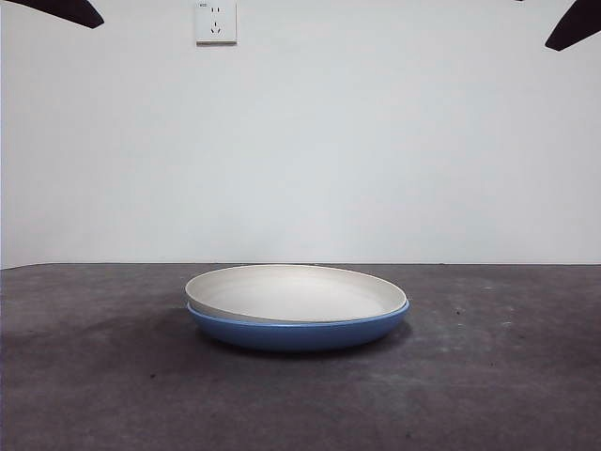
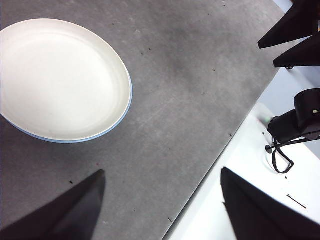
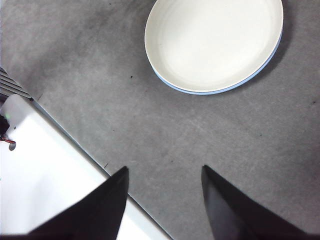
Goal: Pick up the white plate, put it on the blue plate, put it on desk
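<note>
The white plate [image 1: 296,292] lies nested inside the blue plate [image 1: 299,333] at the middle of the desk [image 1: 94,376]. In the left wrist view the white plate [image 2: 57,80] covers the blue plate [image 2: 75,140], which shows only as a thin rim. The right wrist view shows the white plate [image 3: 215,42] over the blue rim [image 3: 190,91] too. My left gripper [image 2: 162,177] is open and empty, raised well away from the plates. My right gripper [image 3: 165,172] is open and empty, also high and clear of them. Both arms show only as black tips at the front view's top corners.
A white wall with a socket [image 1: 215,22] stands behind the desk. A white surface [image 2: 250,200] borders the desk's edge, with a black device and cable [image 2: 295,125] on it. The same white surface [image 3: 45,190] shows in the right wrist view.
</note>
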Motion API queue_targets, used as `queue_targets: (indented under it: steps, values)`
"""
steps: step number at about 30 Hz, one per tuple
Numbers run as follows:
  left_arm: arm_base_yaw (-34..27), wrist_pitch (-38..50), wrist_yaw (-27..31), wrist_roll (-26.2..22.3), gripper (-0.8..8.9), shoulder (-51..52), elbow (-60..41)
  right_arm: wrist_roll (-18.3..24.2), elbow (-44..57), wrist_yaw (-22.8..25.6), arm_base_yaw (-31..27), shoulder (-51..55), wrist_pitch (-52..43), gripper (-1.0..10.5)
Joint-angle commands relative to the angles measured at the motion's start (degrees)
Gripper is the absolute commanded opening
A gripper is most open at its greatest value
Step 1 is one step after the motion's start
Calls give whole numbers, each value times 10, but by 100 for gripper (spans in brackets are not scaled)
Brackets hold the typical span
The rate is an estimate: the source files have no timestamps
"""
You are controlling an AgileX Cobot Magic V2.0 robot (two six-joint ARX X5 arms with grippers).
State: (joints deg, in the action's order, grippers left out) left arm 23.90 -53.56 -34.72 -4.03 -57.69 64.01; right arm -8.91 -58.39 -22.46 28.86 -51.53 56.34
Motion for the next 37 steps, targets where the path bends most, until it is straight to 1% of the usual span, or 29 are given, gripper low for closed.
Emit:
queue_targets:
  steps: [1,2,3,22,31,33,35,37]
  values:
    - [3,5,-3,-11,133,-4,4,6,-5,-1,4,-4,-5,113]
    - [3,5,-3,-11,35,-4,4,7,-5,0,5,-4,-5,35]
    - [3,5,-3,-10,10,-4,4,9,-5,0,7,-4,-5,6]
    - [3,5,-3,-11,17,-4,4,8,-5,0,8,-4,-40,8]
    - [3,6,-3,-11,17,7,4,8,-5,0,8,-4,-40,8]
    - [-2,12,-2,-15,15,23,4,8,-5,0,8,-4,-40,8]
    - [-16,31,24,-45,15,47,4,8,-5,0,8,-4,-40,8]
    - [-45,79,38,-47,16,80,-1,8,-5,0,8,-4,-40,8]
